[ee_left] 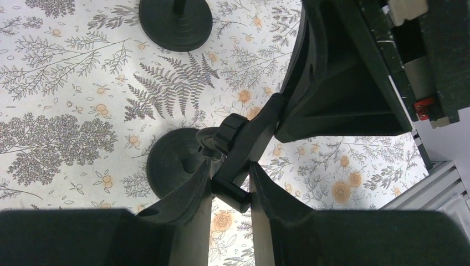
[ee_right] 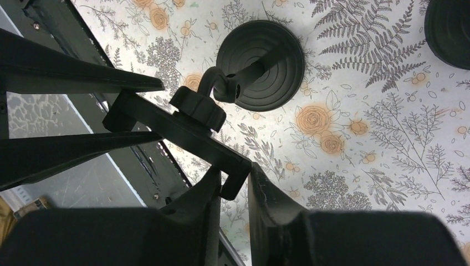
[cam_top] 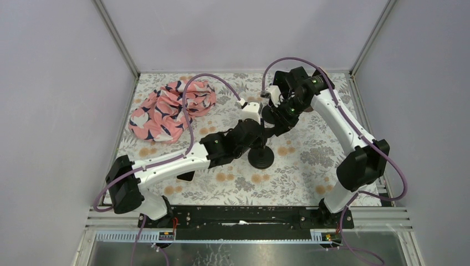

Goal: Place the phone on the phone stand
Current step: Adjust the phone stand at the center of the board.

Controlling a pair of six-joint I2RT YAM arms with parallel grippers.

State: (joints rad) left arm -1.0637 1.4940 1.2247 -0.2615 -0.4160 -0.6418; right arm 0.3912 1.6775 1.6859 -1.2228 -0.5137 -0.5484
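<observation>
Black phone stand (cam_top: 260,157) on the counter (cam_top: 310,166): my left jaws narrowly clamp one end of its cradle bar (ee_left: 249,138), my right jaws the other; phone (cam_top: 186,176) lies beneath my left arm (cam_top: 166,165).

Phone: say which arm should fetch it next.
Left, probably. The phone lies under the left arm, far from the right gripper. The left gripper must release the stand first; the right, also there, could steady it.

Left arm (cam_top: 172,163) stretched low and diagonal toward the phone stand (cam_top: 260,157). Left gripper (ee_left: 230,178) pinched on one end of the stand's top bracket. Right arm (cam_top: 343,122) elbow-up, doubling back over the stand. Right gripper (ee_right: 233,182) closed on the bracket's opposite end.
</observation>
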